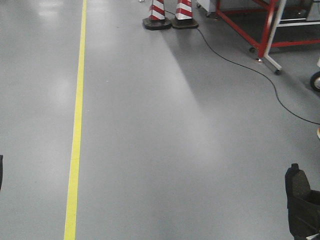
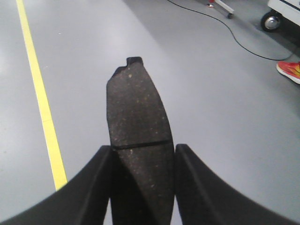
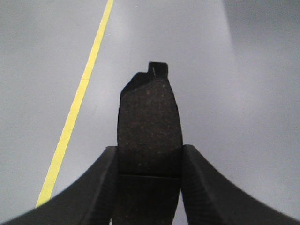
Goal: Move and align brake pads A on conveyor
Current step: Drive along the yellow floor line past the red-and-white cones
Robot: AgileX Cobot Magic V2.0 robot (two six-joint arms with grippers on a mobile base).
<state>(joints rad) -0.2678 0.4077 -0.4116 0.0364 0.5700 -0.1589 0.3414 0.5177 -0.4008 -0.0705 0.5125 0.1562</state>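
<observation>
Each gripper holds one dark-grey brake pad above the grey floor. In the left wrist view a brake pad (image 2: 138, 112) with a thin groove across its middle points forward, and my left gripper (image 2: 143, 157) is shut on its sides. In the right wrist view my right gripper (image 3: 149, 157) is shut in the same way on a second brake pad (image 3: 149, 119). That right-hand pad (image 1: 298, 187) also shows at the lower right corner of the front view. A dark sliver (image 1: 1, 170) sits at the left edge of that view. The conveyor is out of view.
A yellow floor line (image 1: 76, 135) runs along the left. Two red-and-white cones (image 1: 170, 12) stand at the far end beside a red metal frame (image 1: 260, 25). A black cable (image 1: 240, 62) trails over the floor on the right. A cart wheel (image 2: 272, 21) and a red shoe (image 2: 289, 71) lie to the right.
</observation>
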